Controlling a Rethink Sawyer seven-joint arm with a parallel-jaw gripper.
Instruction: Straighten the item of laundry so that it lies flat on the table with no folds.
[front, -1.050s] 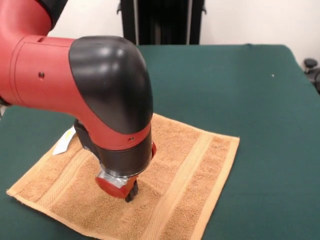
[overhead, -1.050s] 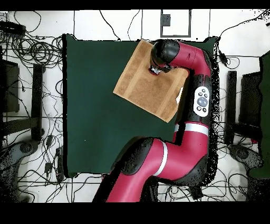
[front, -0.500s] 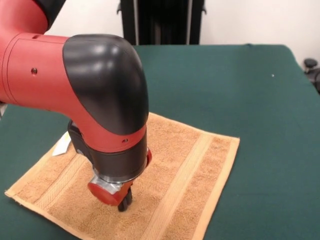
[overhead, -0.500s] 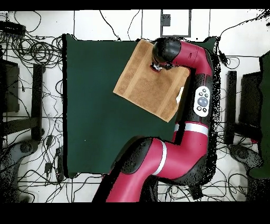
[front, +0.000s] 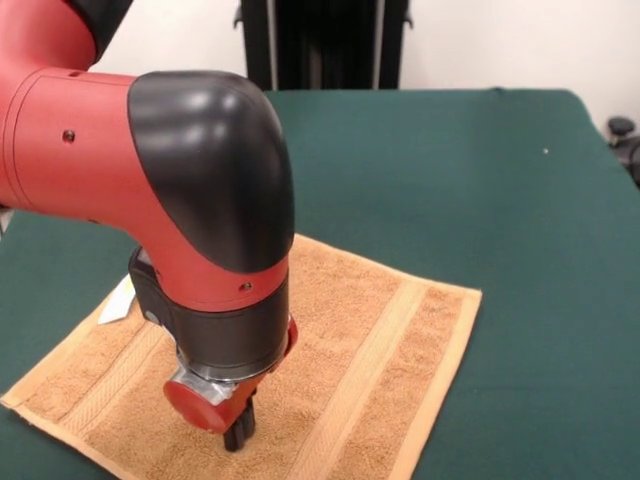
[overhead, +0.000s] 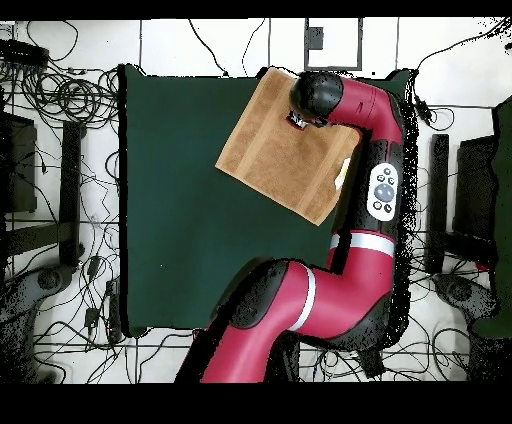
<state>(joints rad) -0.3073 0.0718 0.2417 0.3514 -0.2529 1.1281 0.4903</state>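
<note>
In the front view, the hand towel (front: 370, 360) is cut off by the bottom edge, and part of it is covered by the arm (front: 150, 170). The white tag (front: 118, 300) is half hidden behind the wrist. The jaws of the gripper (front: 238, 432) are closed. In the overhead view the gripper is at the arm's end, over the upper part of the towel.

We noted a plain pale wall (front: 520, 40) across the top of the front view, with a dark upright stand (front: 325, 45) at top centre. Overhead, a white tiled floor (overhead: 200, 45) carried tangled black cables (overhead: 65, 95) at upper left.
</note>
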